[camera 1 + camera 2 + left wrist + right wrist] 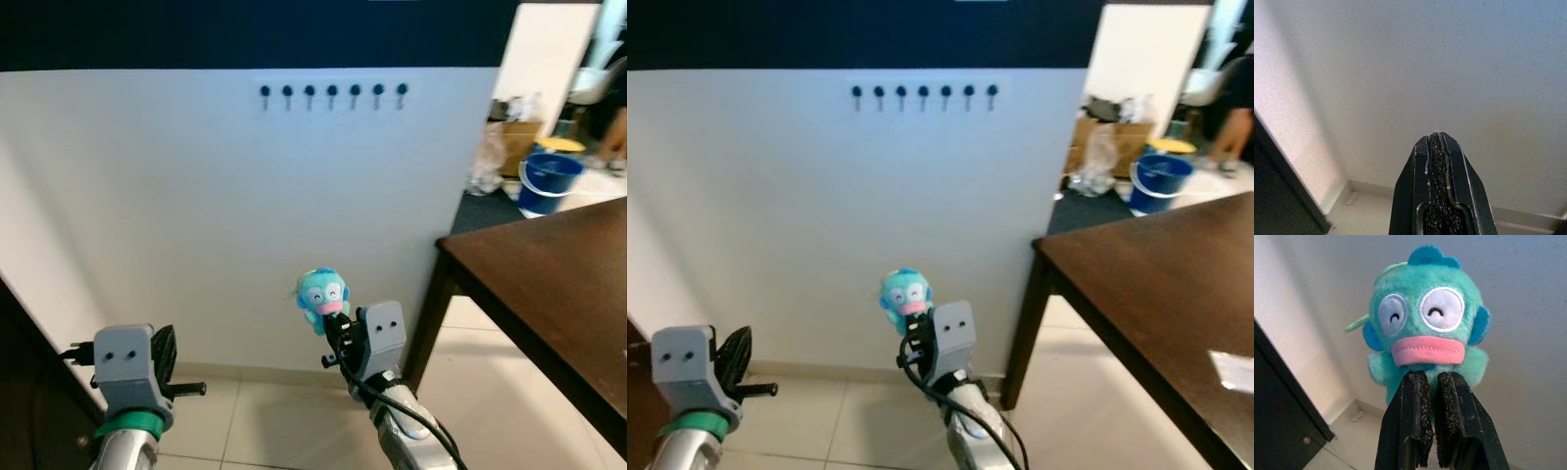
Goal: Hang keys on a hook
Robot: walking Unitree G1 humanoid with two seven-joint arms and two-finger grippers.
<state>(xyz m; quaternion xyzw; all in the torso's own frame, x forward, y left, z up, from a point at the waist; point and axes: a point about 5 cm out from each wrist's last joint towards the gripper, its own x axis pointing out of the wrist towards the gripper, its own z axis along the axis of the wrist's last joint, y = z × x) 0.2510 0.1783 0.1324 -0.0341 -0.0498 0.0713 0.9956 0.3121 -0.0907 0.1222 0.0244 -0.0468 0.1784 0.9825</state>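
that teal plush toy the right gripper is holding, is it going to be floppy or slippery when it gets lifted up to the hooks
The plush toy looks soft and fuzzy, so it probably squashes rather than slips between the right gripper fingers. It stands upright above them, so it is likely light and stuffed firm enough not to flop. Its thin green loop looks limp and may sag when offered to the hooks.

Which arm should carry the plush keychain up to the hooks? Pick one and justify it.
Right. The right end effector is already shut on the turquoise plush keychain, held below the row of hooks on the white wall. The left end effector is shut with nothing in it, a little higher and off to the side.
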